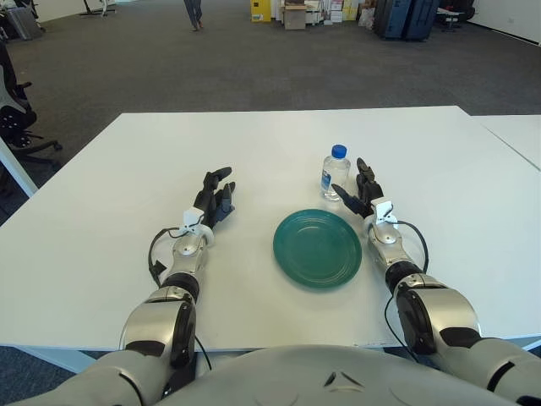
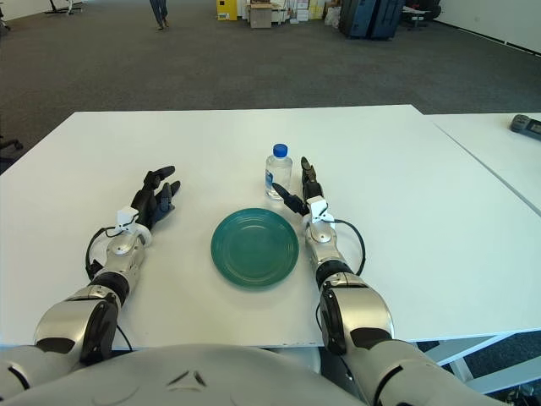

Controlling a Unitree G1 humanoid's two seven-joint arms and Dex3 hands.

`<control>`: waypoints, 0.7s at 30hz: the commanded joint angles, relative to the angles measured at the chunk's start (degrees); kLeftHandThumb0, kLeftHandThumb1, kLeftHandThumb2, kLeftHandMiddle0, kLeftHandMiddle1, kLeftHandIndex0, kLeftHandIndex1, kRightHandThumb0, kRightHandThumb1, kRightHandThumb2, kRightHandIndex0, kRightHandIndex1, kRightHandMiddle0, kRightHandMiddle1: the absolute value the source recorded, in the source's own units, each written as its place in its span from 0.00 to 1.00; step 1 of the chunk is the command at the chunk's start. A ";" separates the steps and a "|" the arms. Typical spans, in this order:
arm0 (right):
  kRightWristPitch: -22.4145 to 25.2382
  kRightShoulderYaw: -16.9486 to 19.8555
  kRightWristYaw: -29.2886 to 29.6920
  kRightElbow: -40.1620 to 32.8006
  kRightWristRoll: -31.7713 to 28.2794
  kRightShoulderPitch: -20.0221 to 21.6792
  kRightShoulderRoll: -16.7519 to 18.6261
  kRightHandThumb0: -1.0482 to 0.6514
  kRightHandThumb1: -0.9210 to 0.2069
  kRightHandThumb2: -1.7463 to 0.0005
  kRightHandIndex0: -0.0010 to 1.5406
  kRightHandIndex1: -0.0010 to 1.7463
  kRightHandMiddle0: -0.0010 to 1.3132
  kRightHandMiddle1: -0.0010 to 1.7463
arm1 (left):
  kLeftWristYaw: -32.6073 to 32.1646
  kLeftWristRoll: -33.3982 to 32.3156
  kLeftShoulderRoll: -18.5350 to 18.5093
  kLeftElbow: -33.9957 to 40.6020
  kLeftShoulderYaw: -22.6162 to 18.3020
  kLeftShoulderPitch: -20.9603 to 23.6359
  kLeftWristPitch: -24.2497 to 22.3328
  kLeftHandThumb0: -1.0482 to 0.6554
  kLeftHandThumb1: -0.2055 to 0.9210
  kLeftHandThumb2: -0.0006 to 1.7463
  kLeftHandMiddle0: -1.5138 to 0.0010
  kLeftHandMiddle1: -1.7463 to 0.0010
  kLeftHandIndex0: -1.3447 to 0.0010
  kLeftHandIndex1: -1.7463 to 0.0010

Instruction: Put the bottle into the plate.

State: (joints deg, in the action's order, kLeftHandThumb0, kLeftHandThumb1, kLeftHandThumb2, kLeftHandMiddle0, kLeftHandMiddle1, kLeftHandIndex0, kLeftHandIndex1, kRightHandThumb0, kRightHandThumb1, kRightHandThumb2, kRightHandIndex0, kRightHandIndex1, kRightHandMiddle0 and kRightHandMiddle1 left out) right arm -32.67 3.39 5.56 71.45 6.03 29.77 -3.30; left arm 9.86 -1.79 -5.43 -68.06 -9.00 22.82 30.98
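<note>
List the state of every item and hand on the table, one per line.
bottle: upright, blue cap on, standing on the table behind the plate, not gripped.
plate: flat on the table, nothing in it.
right hand: open, beside the bottle.
left hand: open, left of the plate, idle.

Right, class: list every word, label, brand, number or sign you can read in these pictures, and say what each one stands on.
No text can be read anywhere.
Water bottle: it has a label band, but the print is too small to read.
Green plate: plain, no marking.
White tabs on the left robot hand and the right robot hand: no legible print.
Boxes at the far wall: too distant to read.
</note>
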 commanded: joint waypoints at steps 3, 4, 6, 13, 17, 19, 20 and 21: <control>2.75 -1.86 1.15 1.67 2.13 0.68 -0.01 0.07 0.05 0.94 0.00 0.00 0.00 0.00 | -0.14 -0.07 0.54 -1.34 0.05 -1.10 -1.14 0.14 1.00 0.50 0.67 0.95 1.00 0.47; 3.02 -2.04 1.15 1.76 2.23 1.00 -0.01 0.07 0.04 0.94 0.00 0.00 0.00 0.00 | -0.12 -0.08 0.56 -1.37 0.04 -1.11 -1.13 0.14 1.00 0.50 0.67 0.95 1.00 0.47; 3.32 -2.16 1.15 1.85 2.38 1.35 0.01 0.07 0.04 0.94 0.01 0.00 0.01 0.00 | -0.11 -0.08 0.57 -1.41 0.03 -1.13 -1.12 0.14 1.00 0.50 0.68 0.95 1.00 0.48; 4.29 -2.08 0.40 2.11 2.08 2.60 0.20 0.07 0.04 0.94 0.01 0.00 0.01 0.01 | -0.44 0.13 0.63 -1.41 0.14 -1.16 -1.16 0.14 1.00 0.50 0.69 0.96 1.00 0.49; 4.61 -2.18 0.09 2.12 1.97 3.13 0.29 0.08 0.05 0.95 0.02 0.00 0.01 0.01 | -0.93 0.48 0.63 -1.38 0.41 -1.22 -1.38 0.14 1.00 0.50 0.70 0.96 1.00 0.50; 4.72 -2.24 -0.24 2.11 1.93 3.34 0.34 0.08 0.05 0.95 0.02 0.00 0.01 0.01 | -1.22 0.61 0.66 -1.37 0.53 -1.22 -1.51 0.14 1.00 0.50 0.70 0.96 1.00 0.50; 4.76 -2.25 -0.39 2.11 1.90 3.41 0.37 0.08 0.05 0.95 0.02 0.00 0.01 0.02 | -1.31 0.60 0.67 -1.37 0.54 -1.22 -1.55 0.14 1.00 0.51 0.70 0.96 1.00 0.50; 4.78 -2.25 -0.52 2.11 1.88 3.45 0.37 0.08 0.05 0.95 0.02 0.00 0.01 0.02 | -1.39 0.60 0.70 -1.36 0.56 -1.23 -1.56 0.14 1.00 0.51 0.69 0.95 1.00 0.50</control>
State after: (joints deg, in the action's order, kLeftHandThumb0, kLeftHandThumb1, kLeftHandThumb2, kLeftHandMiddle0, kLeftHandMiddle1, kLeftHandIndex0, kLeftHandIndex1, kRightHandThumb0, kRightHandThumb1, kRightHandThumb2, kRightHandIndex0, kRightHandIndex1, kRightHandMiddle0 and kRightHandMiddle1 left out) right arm -29.32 1.20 5.82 72.78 7.82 32.45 -3.29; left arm 9.22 -1.68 -5.26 -68.08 -8.86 22.79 31.24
